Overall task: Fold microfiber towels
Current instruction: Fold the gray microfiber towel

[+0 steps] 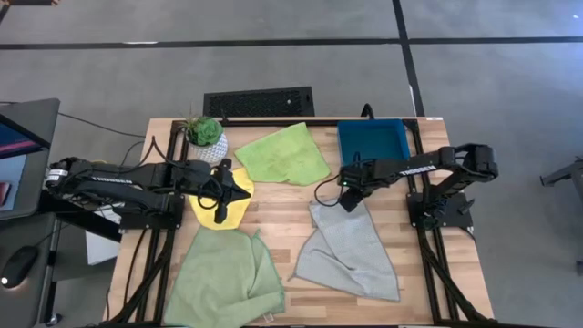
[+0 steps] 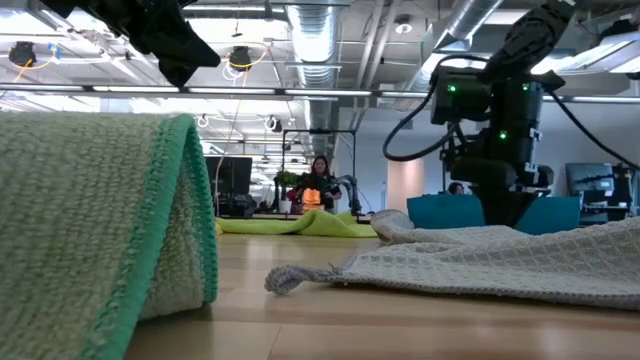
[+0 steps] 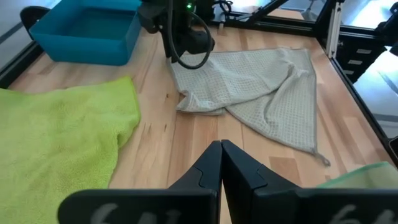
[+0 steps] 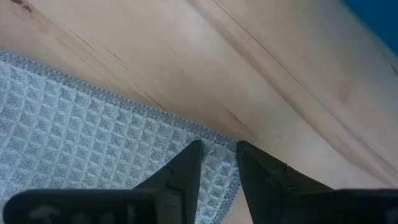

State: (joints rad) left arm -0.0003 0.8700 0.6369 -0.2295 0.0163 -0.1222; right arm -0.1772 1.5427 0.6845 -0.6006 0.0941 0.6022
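Observation:
Several microfiber towels lie on the wooden table. The grey towel (image 1: 351,251) lies rumpled at the right, with one side folded over. My right gripper (image 4: 219,162) points down at its far corner, open, a fingertip on either side of the hem. My left gripper (image 3: 221,162) is shut and holds nothing; it hangs lifted above the yellow towel (image 1: 217,211) at the centre left. The lime green towel (image 1: 282,155) lies at the far middle. The larger pale green towel (image 1: 223,282) lies bunched at the near left. My right gripper comes at the grey towel's far corner (image 4: 217,142) from above, pointing down, one fingertip on each side of the hemmed edge. The towel lies flat on the table there. Whether the fingertips touch the cloth, I cannot tell.
A teal tray (image 1: 373,123) stands at the far right, just beyond my right gripper. A small potted plant (image 1: 205,135) stands at the far left beside the lime green towel. Bare wood shows in the middle between the yellow and grey towels. A person sits in the room behind.

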